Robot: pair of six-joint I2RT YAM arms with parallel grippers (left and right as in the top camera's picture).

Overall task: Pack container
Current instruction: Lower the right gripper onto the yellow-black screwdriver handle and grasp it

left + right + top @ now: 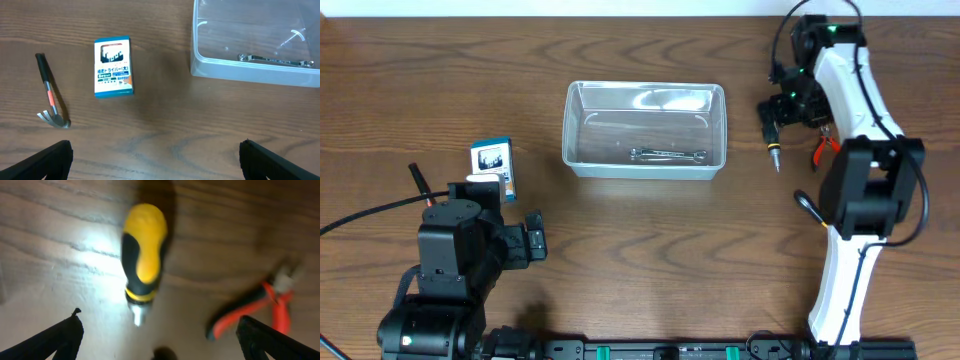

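Observation:
The clear plastic container (pixel 578 150) stands at the middle of the table with a metal wrench (pixel 668 155) lying in it; both show in the left wrist view, the container (pixel 250 70) and the wrench (pixel 275 60). My right gripper (pixel 782 112) is open and hovers over a yellow-and-black screwdriver (pixel 143 255), which lies on the table (pixel 772 143). Its fingers (pixel 157 335) hold nothing. Red-handled pliers (pixel 255 310) lie just right of the screwdriver. My left gripper (pixel 532 232) is open and empty (pixel 155 160), well short of the container's front left corner.
A small blue-and-white box (pixel 492 165) lies left of the container, also seen in the left wrist view (pixel 114 67). A small hand rake with a black and orange handle lies left of the box. The pliers (pixel 823 146) lie beside the right arm.

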